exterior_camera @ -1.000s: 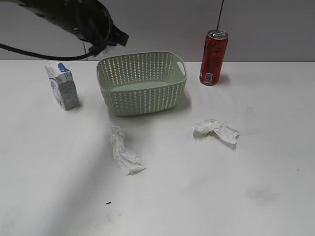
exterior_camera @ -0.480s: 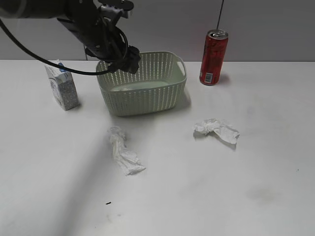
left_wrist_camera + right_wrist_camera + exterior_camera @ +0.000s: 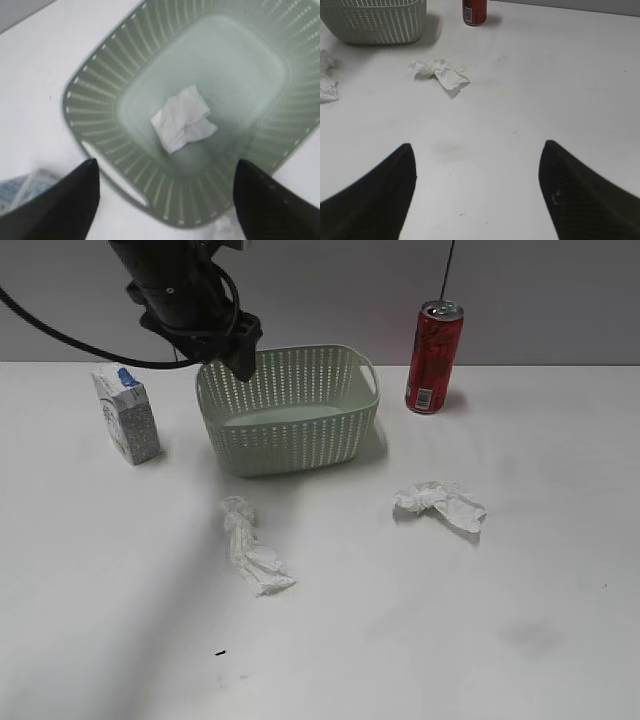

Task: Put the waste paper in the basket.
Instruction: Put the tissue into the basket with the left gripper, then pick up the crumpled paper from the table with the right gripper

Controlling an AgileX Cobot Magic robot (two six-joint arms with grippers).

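Note:
The sage-green basket (image 3: 290, 415) stands at the back middle of the table. In the left wrist view one white paper wad (image 3: 183, 125) lies on the floor of the basket (image 3: 100, 105). My left gripper (image 3: 165, 167) is open and empty, hovering above the basket's left rim (image 3: 238, 355). A long twisted wad (image 3: 252, 548) lies in front of the basket. Another wad (image 3: 440, 504) lies to the right; it also shows in the right wrist view (image 3: 440, 74). My right gripper (image 3: 476, 150) is open and empty above bare table, out of the exterior view.
A blue-and-white patterned packet (image 3: 126, 414) stands left of the basket. A tall red can (image 3: 433, 356) stands right of it, also in the right wrist view (image 3: 474, 11). The twisted wad's end shows at the right wrist view's left edge (image 3: 326, 82).
My left arm has come down a little above the basket's left rim and let go of a paper wad. The wads on the table have not moved.

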